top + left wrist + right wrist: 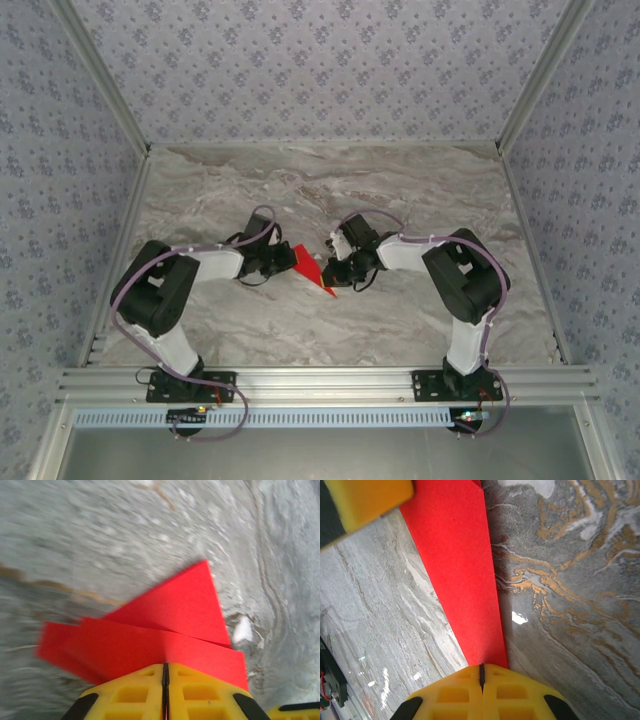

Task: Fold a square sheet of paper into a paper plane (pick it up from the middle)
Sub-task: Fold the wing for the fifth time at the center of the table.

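Spanning the gap between left gripper (pixel 285 262) and right gripper (pixel 336 270) in the top view, the folded red paper (pixel 312 267) sits over the marble table (pixel 420 330). Left wrist: jaws nearly shut, moving across its wide layered edge. Right wrist: jaws clamped on its narrow end, long axis straight ahead.

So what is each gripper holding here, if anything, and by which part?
Only one holds the folded bright red paper: the left gripper is empty and moves across its wider layered part, the right gripper grips its narrow end.
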`<action>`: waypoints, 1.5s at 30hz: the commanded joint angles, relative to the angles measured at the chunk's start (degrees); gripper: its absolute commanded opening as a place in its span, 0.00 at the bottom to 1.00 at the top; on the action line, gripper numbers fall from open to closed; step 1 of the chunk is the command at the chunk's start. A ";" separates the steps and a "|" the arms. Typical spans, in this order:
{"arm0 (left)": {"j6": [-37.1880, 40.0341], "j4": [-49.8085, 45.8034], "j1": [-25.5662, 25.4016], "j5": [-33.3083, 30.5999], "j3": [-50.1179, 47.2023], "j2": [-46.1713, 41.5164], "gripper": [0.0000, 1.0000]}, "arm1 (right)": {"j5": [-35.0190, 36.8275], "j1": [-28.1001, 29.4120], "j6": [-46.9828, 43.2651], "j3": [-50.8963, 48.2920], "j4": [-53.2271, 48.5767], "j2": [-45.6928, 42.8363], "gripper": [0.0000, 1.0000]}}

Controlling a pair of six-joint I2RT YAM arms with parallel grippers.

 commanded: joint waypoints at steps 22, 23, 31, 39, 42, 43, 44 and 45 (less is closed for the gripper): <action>-1.82 7.80 -8.40 0.98 1.26 -2.30 0.11 | 11.29 1.11 -1.01 -3.09 -9.96 7.02 0.00; -2.43 9.32 -8.70 1.54 1.33 -0.74 0.12 | 11.28 1.10 -1.07 -3.13 -9.98 6.95 0.00; -6.09 18.30 -8.77 -0.45 -2.96 4.87 0.11 | 11.76 1.21 -1.07 -3.58 -10.31 7.18 0.00; -9.68 24.69 -5.00 -6.41 -12.89 2.65 0.10 | 14.37 1.38 -1.13 -3.67 -12.20 8.50 0.00; -9.45 25.59 -2.14 -6.57 -14.95 1.49 0.10 | 15.70 1.47 -0.94 -3.62 -13.09 9.22 0.00; -9.18 25.34 -1.23 -6.55 -15.28 1.07 0.10 | 15.90 1.56 -0.94 -3.67 -13.31 9.40 0.00; -8.68 25.03 -0.27 -6.50 -15.58 0.58 0.10 | 16.26 1.58 -0.88 -3.65 -13.41 9.59 0.00; -8.00 24.47 0.74 -6.53 -15.72 0.02 0.10 | 16.44 1.63 -0.80 -3.66 -13.62 9.75 0.00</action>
